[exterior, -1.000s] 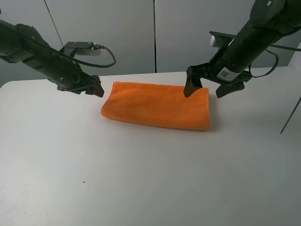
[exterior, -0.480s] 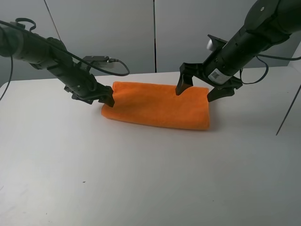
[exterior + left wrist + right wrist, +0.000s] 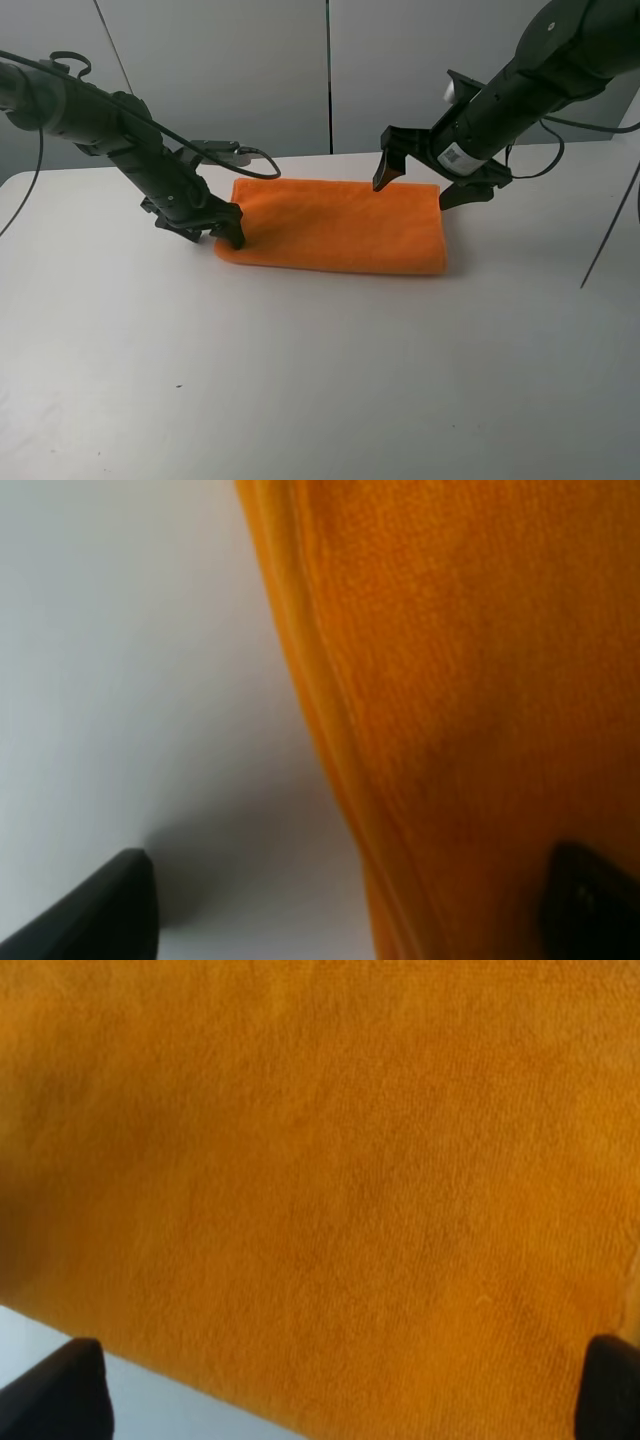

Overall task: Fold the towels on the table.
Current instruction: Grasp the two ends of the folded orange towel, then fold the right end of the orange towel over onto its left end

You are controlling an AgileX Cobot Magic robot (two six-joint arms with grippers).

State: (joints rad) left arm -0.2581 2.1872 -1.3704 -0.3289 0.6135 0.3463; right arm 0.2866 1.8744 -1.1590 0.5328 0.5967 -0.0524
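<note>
The orange towel [image 3: 335, 225] lies folded into a long rectangle on the white table [image 3: 300, 380]; its white label is hidden. My left gripper [image 3: 205, 228] is low at the towel's left end. In the left wrist view it [image 3: 345, 910] is open, and the towel's layered edge [image 3: 450, 680] runs between its two fingertips. My right gripper [image 3: 420, 185] is open and hovers just above the towel's far right edge. In the right wrist view it [image 3: 330, 1390] is spread wide over the towel [image 3: 320, 1160].
Grey wall panels [image 3: 230, 70] stand behind the table's far edge. A thin dark rod [image 3: 610, 235] leans in at the right. A cable [image 3: 250, 160] loops off the left arm above the towel's far left corner.
My left gripper has come down and to the right, onto the towel's left end. My right gripper has barely moved and is still over the towel's far edge.
</note>
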